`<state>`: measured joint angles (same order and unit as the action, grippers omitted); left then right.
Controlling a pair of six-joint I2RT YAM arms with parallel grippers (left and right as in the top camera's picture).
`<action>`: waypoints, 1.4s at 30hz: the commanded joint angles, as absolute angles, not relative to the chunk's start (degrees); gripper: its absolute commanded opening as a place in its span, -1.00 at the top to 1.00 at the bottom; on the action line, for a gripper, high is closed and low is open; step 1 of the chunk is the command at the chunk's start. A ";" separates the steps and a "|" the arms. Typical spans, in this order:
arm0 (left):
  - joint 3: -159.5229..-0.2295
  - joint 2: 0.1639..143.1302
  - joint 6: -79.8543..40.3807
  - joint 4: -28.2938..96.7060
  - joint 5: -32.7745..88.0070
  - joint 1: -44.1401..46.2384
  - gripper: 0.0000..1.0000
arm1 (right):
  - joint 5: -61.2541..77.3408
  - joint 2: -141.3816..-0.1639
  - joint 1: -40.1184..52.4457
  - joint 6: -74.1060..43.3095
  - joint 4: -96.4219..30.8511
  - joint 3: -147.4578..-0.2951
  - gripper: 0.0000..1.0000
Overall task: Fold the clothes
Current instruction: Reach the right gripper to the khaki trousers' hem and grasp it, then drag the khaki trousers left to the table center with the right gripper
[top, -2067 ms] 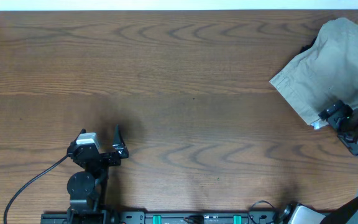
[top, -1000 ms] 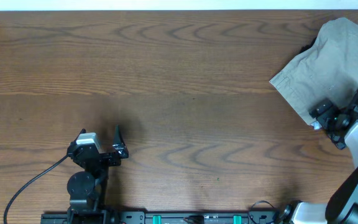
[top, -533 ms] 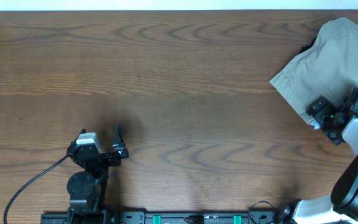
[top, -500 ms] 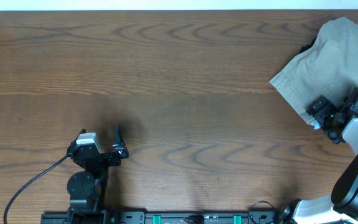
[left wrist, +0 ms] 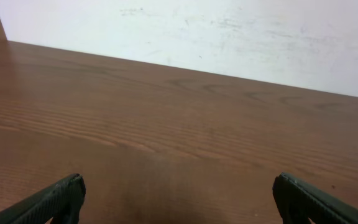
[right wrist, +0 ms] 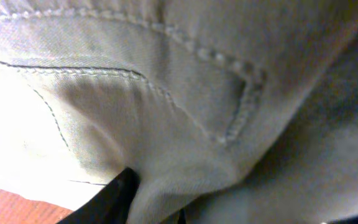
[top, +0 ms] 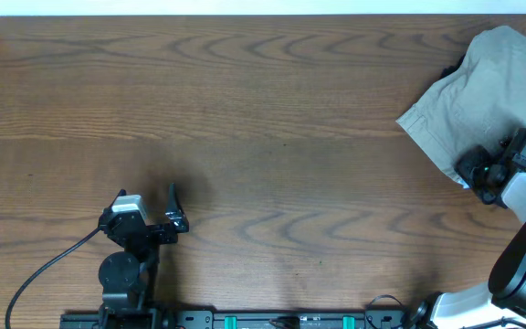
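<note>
Nosing into the clothes [top: 491,82] on the table [top: 245,119], our right gripper [top: 476,170] is partly open and closing. Our left gripper [left wrist: 178,190] sits well apart, wide open, empty.

1. Overhead: nothing readable on the table [top: 245,110] or the khaki garment [top: 482,91]. Green markings on the base rail [top: 272,321] at the bottom edge are too small to read.
2. Left wrist: wood grain on the table, and scuffs only on the white wall [left wrist: 229,37]. No writing.
3. Right wrist: close-up of the khaki garment, stitching only, no legible label or print.
</note>
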<state>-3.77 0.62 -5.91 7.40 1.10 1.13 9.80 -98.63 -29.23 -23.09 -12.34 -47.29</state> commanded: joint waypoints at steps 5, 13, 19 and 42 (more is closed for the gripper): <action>-2.09 0.23 -5.37 8.01 0.84 0.78 -0.96 | 14.76 -97.58 -29.56 -23.11 -13.06 -46.72 0.94; -2.09 0.23 -5.34 8.01 0.84 0.78 -0.96 | 22.72 -86.48 -29.54 -25.52 -13.10 -46.76 0.98; -2.09 0.23 -5.37 8.01 0.84 0.78 -0.96 | 27.42 -74.98 -28.62 -29.23 -14.55 -46.76 0.97; -2.09 0.23 -5.37 8.01 0.84 0.78 -0.96 | 2.44 -66.76 10.09 -58.30 -10.39 -46.76 0.99</action>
